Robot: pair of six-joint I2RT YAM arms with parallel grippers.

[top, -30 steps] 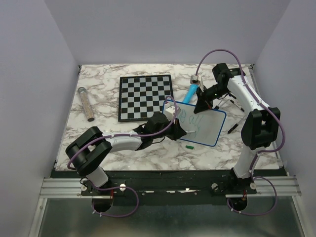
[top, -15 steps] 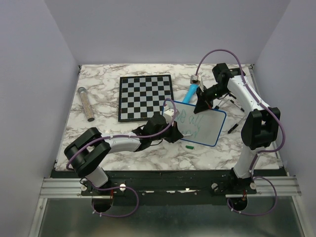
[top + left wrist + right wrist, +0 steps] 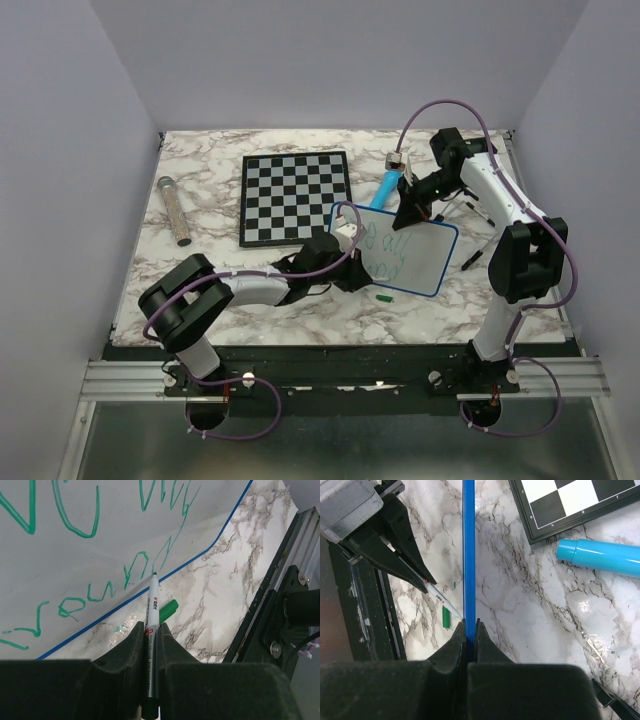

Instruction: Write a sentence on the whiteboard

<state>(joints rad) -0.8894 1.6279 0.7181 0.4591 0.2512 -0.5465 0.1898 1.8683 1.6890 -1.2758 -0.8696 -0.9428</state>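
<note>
From above, the whiteboard (image 3: 425, 262) lies right of centre on the table (image 3: 200, 270). Its long side runs roughly across the table, and the checkered board (image 3: 295, 195) sits just beyond its left end. Your left gripper (image 3: 352, 268) reaches in over the board's near-left part, so the left arm is the one placed to write. Your right gripper (image 3: 408, 218) sits at the far rim. The green sentence (image 3: 395, 245) reaches past the middle, and only the right third or so is bare.

In the left wrist view, the fingers (image 3: 131, 640) are clamped tight on a thin white pen (image 3: 151, 612). It points straight ahead, with its tip on the white surface at the end of the lower row of letters. The blue rim passes just beside the tip, so I judge there is almost no room toward that edge. Your next stroke should head back into the board, which lies ahead and to the left of the tip. A green cap (image 3: 168, 611) lies on the table just past the rim.

In the right wrist view, the board shows edge-on as a blue line. The right fingers are closed on that rim, pinning the board. The pen tip meets the board just to the left of them. I cannot tell whether the board is lifted at all.
</note>
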